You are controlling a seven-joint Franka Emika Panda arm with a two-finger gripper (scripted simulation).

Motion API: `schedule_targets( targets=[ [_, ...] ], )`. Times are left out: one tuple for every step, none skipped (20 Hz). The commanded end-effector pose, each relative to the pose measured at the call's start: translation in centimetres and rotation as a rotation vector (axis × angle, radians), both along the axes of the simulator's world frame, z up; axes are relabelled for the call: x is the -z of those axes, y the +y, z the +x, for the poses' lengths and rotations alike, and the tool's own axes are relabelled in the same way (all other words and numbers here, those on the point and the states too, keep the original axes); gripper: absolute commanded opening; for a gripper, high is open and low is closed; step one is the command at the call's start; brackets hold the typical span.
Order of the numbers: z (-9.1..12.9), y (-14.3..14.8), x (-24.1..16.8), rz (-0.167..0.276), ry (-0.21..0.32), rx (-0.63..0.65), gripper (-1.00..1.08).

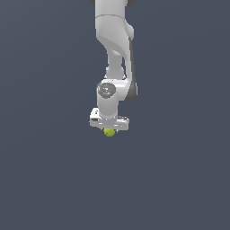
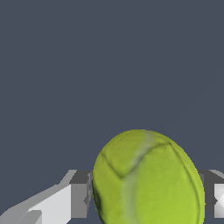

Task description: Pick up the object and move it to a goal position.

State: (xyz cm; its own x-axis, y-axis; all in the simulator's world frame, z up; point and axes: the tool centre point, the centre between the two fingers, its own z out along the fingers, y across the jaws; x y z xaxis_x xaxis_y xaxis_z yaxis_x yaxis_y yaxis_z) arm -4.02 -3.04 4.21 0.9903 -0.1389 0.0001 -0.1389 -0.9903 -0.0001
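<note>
A white arm's hand point(image 1: 109, 127) is clamped on a yellow-green ball point(image 1: 109, 132), which sits between its fingers point(image 2: 78, 200). Carrying should stay slow, the squeeze steady, so the ball cannot slip.

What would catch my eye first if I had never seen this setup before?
Probably the bright yellow-green ball, the only colour against the plain dark grey background. It sits between the fingers of the white gripper, filling much of the wrist view. Next, the tall white arm reaching down from the top of the exterior view.
</note>
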Motion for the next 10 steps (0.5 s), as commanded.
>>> schedule_targets(
  targets=[
    [0.01, -0.02, 0.09, 0.000, 0.000, 0.000, -1.00],
    [0.01, -0.02, 0.09, 0.000, 0.000, 0.000, -1.00],
    [0.01, -0.02, 0.09, 0.000, 0.000, 0.000, -1.00],
    [0.01, -0.02, 0.09, 0.000, 0.000, 0.000, -1.00],
    [0.01, -0.02, 0.09, 0.000, 0.000, 0.000, -1.00],
    [0.02, 0.00, 0.00, 0.000, 0.000, 0.000, -1.00],
    [0.02, 0.01, -0.02, 0.000, 0.000, 0.000, -1.00],
    [0.02, 0.04, -0.11, 0.000, 0.000, 0.000, -1.00],
    [0.02, 0.10, -0.25, 0.000, 0.000, 0.000, -1.00],
    [0.02, 0.18, -0.44, 0.000, 0.000, 0.000, -1.00]
  ],
)
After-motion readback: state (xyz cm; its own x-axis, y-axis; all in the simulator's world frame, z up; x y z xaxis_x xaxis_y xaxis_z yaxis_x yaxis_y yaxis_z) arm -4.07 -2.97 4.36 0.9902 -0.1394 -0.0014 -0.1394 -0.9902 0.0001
